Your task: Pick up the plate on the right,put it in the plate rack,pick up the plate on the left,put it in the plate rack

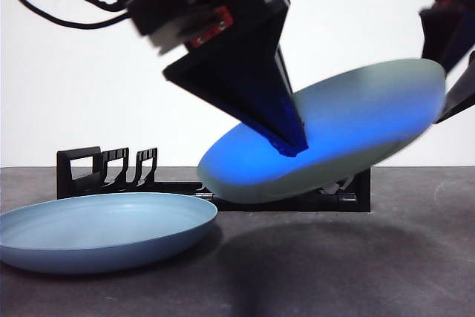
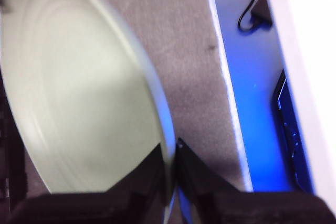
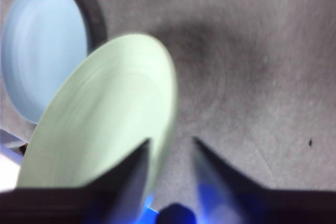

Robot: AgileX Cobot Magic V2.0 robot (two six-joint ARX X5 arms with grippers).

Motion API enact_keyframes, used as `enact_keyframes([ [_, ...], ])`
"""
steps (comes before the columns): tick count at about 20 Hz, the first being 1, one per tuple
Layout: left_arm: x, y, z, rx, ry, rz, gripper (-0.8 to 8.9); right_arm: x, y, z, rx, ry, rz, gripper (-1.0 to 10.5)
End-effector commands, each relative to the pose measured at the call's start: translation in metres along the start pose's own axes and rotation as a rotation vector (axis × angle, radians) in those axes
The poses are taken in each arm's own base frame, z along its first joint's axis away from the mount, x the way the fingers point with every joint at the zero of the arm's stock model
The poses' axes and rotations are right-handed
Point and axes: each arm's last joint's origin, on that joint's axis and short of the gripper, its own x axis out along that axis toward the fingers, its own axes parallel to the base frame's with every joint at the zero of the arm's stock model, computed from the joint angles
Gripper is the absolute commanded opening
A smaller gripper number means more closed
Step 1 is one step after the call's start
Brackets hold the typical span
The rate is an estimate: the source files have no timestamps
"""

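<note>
A pale green plate (image 1: 356, 124) hangs tilted in the air over the right end of the black plate rack (image 1: 96, 165). My left gripper (image 1: 289, 145) comes down from the upper middle and is shut on that plate's upper rim. The left wrist view shows the jaws (image 2: 172, 156) pinched on the green plate's edge (image 2: 79, 93). My right gripper (image 1: 453, 79) is at the plate's high right edge, open, its jaws (image 3: 170, 153) apart beside the rim of the green plate (image 3: 105, 119). A light blue plate (image 1: 104, 228) lies flat on the table at the front left.
The rack runs along the back of the dark grey table (image 1: 356, 272), its upright dividers showing at the left end. The table edge (image 2: 226, 77) is close beside the left gripper, with floor and a cable beyond. The blue plate (image 3: 42, 45) lies past the green one.
</note>
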Motion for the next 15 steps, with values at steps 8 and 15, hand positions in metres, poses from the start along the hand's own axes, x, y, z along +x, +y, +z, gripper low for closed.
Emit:
enact_keyframes([
  [8, -0.045, 0.031, 0.009, -0.541, -0.212, 0.132, -0.08, -0.070, 0.016, -0.007, -0.085, -0.461, -0.231, 2.5],
  [15, -0.110, 0.105, -0.053, -0.913, -0.519, 0.307, -0.09, -0.086, 0.023, -0.014, -0.089, -0.572, -0.305, 2.4],
])
